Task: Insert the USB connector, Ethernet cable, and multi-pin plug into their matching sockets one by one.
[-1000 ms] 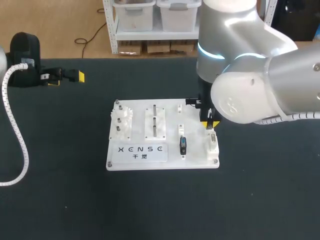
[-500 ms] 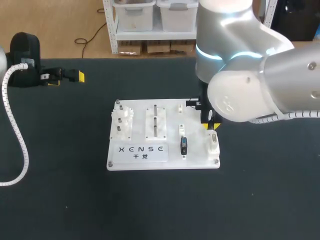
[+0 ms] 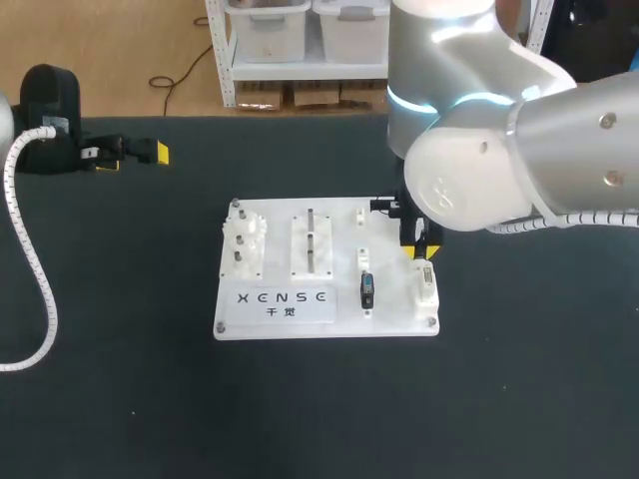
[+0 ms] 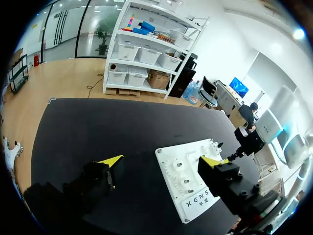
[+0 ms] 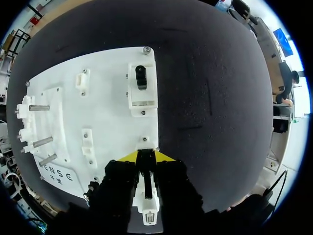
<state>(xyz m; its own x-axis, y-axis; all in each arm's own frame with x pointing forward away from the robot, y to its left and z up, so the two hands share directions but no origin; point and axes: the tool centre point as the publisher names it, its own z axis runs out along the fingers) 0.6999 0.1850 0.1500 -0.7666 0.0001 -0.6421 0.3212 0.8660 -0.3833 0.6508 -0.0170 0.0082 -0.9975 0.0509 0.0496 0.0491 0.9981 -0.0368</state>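
Right gripper point(image 5: 146, 156) was clamped on a narrow dark plug point(image 5: 145, 178), just above the white socket block point(image 3: 426, 286) at the right edge of the board point(image 3: 339, 249). A second black plug point(image 3: 365, 290) sat in the neighbouring block. Left gripper point(image 3: 135, 155) was released, fingers spread, at the table's far left, well apart from the board.

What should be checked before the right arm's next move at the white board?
1. Right gripper shut on the dark plug: ok.
2. Plug at the socket block on the white board, along its right edge: ok.
3. Plug matches that socket: cannot tell.
4. Plug fully seated: cannot tell, the gripper hides the joint.
5. Left gripper open, empty, away from the board: ok.
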